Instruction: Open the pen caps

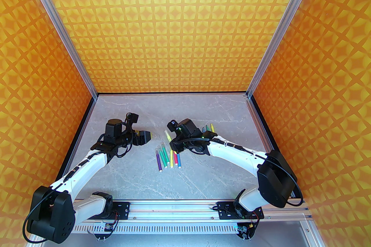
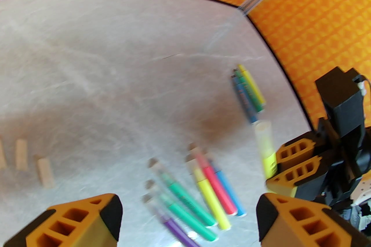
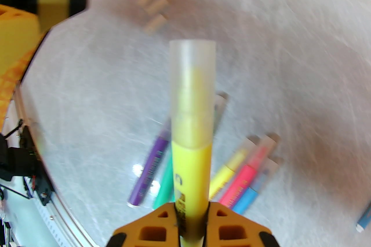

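Right fingers, closest to the right wrist camera, are pressed onto the barrel of a yellow marker, pinching it near its rear end; the marker projects straight out from the fingertips and is held clear of the bench; the held pen cap, translucent and whitish, sits on the marker's outer end, and the yellow tip section shows through it; in the top view this capped end points toward the far wall, leaning slightly left

Left fingers are spread wide and grip nothing; they hover above the bench just left of the held marker, near its cap but apart from it

Six markers lie on the bench below and between the two arms, roughly parallel: purple, two green, yellow, red, blue; some touch their neighbours; the fitted pen caps sit on the ends turned toward the far wall

Three loose pen caps lie side by side on the bench, close together and well apart from the six markers, on the left arm's side; motion blur hides finer detail

Three further markers, blue, green and yellow, lie bunched together beyond the right arm, nearer the far right corner; blur prevents telling whether their ends are capped

Orange patterned walls enclose the bench on three sides
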Robot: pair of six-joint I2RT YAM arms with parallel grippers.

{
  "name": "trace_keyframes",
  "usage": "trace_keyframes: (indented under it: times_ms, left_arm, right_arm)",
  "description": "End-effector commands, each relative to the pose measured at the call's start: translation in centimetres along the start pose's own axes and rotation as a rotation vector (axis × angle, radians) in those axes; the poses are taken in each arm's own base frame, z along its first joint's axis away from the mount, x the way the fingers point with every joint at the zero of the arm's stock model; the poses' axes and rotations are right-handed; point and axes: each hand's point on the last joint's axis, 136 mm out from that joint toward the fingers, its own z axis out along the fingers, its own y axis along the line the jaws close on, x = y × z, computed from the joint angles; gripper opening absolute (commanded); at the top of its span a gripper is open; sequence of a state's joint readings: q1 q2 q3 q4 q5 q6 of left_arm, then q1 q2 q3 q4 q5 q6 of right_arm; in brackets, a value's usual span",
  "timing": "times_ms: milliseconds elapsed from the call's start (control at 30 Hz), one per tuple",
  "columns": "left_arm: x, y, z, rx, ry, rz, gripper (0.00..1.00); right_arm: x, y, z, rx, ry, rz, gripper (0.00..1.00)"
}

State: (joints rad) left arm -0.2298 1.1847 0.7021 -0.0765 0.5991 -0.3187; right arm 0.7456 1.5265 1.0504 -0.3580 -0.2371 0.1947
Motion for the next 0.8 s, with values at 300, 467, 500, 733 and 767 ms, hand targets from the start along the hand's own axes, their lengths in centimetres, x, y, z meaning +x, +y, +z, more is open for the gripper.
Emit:
trace_keyframes:
  times_ms: [300,467,500,733,767]
  left_arm:
    - [-2.0,-4.7,-0.8,0.237,-0.053,-0.028,0.8]
    - [-1.5,-5.1,-0.3,0.284,-0.013,-0.051,0.78]
    - [-1.3,-5.0,-0.2,0.284,-0.008,-0.055,0.78]
    - [-1.0,-5.0,0.7,0.307,0.015,-0.058,0.71]
    - [-1.0,-5.2,0.7,0.314,0.017,-0.055,0.7]
  right_arm:
    - [-1.3,3.7,-0.9,-0.201,-0.103,-0.109,0.0]
    - [-1.3,4.2,-1.2,-0.224,-0.116,-0.128,0.0]
    - [-1.4,4.2,-1.2,-0.223,-0.117,-0.13,0.0]
    - [-1.9,4.9,-1.3,-0.245,-0.124,-0.151,0.0]
    - [-2.0,5.0,-1.3,-0.245,-0.126,-0.152,0.0]
